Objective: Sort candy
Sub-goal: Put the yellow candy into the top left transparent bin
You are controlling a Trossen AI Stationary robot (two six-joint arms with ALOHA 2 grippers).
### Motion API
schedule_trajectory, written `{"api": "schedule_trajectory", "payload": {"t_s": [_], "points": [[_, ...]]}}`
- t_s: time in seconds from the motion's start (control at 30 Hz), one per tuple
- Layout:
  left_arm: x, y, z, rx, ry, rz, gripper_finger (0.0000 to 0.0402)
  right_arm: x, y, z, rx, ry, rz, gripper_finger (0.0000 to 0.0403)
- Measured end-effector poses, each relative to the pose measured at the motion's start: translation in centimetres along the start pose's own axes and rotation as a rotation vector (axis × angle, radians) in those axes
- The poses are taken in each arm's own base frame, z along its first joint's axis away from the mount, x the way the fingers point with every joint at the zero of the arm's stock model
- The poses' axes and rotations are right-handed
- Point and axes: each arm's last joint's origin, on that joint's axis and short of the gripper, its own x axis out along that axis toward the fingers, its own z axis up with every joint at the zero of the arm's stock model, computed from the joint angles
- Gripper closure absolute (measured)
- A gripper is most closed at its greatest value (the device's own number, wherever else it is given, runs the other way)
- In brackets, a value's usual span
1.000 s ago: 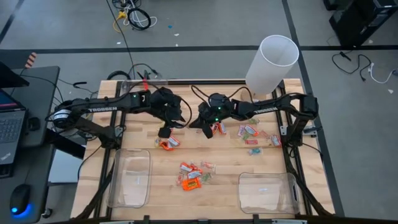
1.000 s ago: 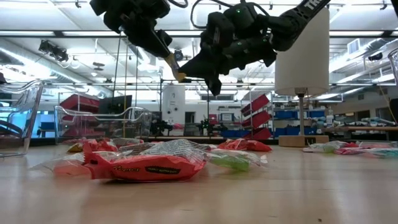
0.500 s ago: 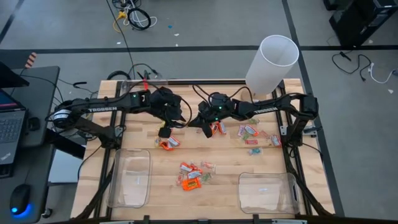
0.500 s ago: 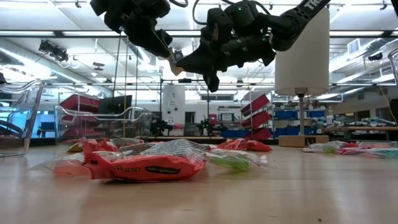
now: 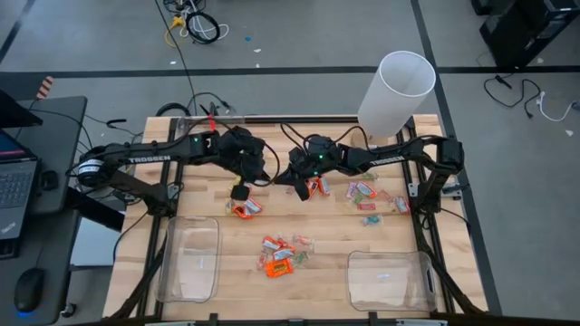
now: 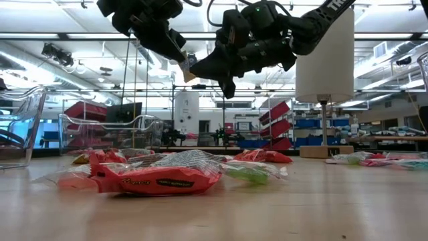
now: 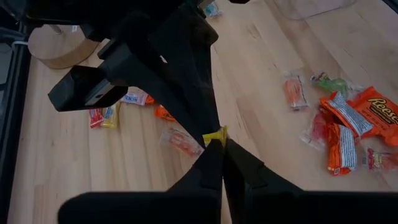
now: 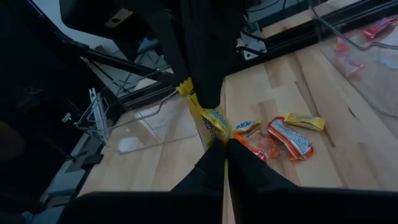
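The wooden desk [image 5: 208, 272] carries everything, and above its far middle both arms meet in mid-air. Two clear bins sit on the near side: one bin [image 5: 188, 259] nearer the left arm's side looks bare, and the other bin [image 5: 390, 279] on the right side appears to hold at most a scrap, too faint to tell. A tall white tube [image 5: 396, 91] stands at the far right corner.

The left gripper [image 5: 240, 192] and the right gripper [image 5: 301, 188] hang raised off the desk, close together. Each has its fingers pressed together, and both pinch the same yellow-wrapped candy [image 8: 202, 112]: the right wrist view shows it stretched between the two sets of tips, the left wrist view [image 7: 216, 136] shows only its yellow end nipped there.

By my judgement the sorting is barely begun, with nearly all the sweets unsorted.

Loose candy lies in four groups, one of them orange pieces by the right fingers. Directly under the left fingers is one small orange and yellow cluster [image 5: 243, 209], perhaps four or five pieces. Nearer the front, between the bins, is a heap [image 5: 281, 255] of roughly six or seven, mostly orange. Beyond the right fingers, toward the right edge, is a pale and pink scatter [image 5: 370, 198] of about six; exact counts are unclear.
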Motion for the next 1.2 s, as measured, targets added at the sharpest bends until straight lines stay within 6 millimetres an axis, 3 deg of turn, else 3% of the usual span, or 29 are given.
{"api": "schedule_trajectory", "payload": {"t_s": [0.27, 0.63, 1.2], "points": [[-0.1, -0.1, -0.3, -0.017, 0.053, 0.01, 0.04, -0.1, -0.2, 0.1, 0.01, -0.002, -0.005, 0.0354], [-2.2, 0.5, -0.7, -0.099, 0.326, 0.198, 0.0401, -0.3, -1.0, 0.0, 0.036, 0.004, -0.082, 0.0355], [-5.0, 4.6, -4.1, -0.26, 0.451, 0.298, 0.0401, -0.4, -1.4, -0.4, 0.01, 0.022, -0.191, 0.0355]]}}
